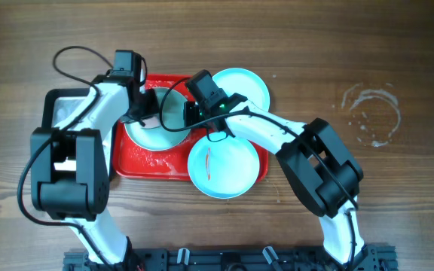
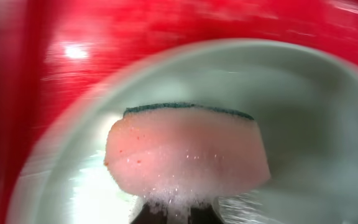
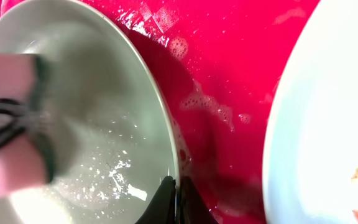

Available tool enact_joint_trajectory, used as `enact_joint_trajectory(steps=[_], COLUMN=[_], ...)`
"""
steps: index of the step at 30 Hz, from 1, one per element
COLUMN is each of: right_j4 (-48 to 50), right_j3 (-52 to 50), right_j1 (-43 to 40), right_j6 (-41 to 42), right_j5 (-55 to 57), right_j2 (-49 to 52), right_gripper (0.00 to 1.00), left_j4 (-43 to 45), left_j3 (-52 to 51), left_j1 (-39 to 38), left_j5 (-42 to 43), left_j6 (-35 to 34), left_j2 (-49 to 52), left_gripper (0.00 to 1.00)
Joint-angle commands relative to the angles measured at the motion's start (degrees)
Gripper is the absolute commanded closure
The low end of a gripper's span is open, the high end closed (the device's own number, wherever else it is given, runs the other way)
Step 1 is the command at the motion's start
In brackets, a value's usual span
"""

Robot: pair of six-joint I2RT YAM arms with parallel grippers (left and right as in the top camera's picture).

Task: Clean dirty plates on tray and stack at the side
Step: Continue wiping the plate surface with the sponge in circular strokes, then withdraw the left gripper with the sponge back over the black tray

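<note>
White arm links (image 1: pixel 104 105), bulky black joints (image 1: pixel 70 169), looping black cables (image 1: pixel 77 50), dark right claw (image 3: pixel 176 200)

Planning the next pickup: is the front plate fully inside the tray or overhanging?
Overhanging: from overhead, the front plate sticks out past the tray's near rim, over the wooden table.

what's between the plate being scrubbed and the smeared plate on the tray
A strip of wet red tray with foam patches, seen in the right wrist view.

Three plates (image 1: pixel 224 167) and both arms (image 1: pixel 271 132) crowding the tray (image 1: pixel 138 162); open table (image 1: pixel 413 196) rightward.
</note>
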Motion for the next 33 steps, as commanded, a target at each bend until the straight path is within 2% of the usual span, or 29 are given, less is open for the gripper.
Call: enact_joint_trajectory(steps=[1,4,8,10,14,17,23,33], right_j4=[-0.39,-0.37,-0.42,-0.42,-0.48,-0.48,-0.5,-1.18], right_j3=[-0.48,-0.48,-0.48,-0.48,-0.48,-0.48,-0.48,-0.48], right_j1=[0.83,0.83,0.83,0.83,0.83,0.83,0.83,0.83], right_j6=[-1.18,-1.16,-1.18,-1.18,-1.18,-1.18,-1.18,-1.11], right_j5=[-0.17,-0.17,-0.17,-0.17,-0.2,-0.39,-0.39,-0.42], right_j2=[1.18,1.16,1.18,1.18,1.16,1.18,1.18,1.18], right_gripper=[0.96,0.96,0.95,0.96,0.96,0.96,0.96,0.96], left_j4=[-0.33,-2.1,-5.66,-8.26,-14.05,-15.26,-15.93,-31.41], left_j3=[-1.81,-1.81,-1.79,-1.79,-1.79,-1.79,-0.33,15.02], left_j1=[-3.85,-5.55,-5.75,-5.38,-4.59,-4.26,-4.22,-3.15], left_j5=[17.14,17.9,17.09,9.92,-9.9,-16.72,-16.63,-16.63], left_j6=[9.01,11.39,11.15,5.11,-9.35,-13.75,-14.64,-14.86], left_j2=[2.47,2.47,2.47,2.47,2.47,2.47,2.43,0.46], left_gripper=[0.96,0.96,0.96,0.96,0.96,0.96,0.96,0.96])
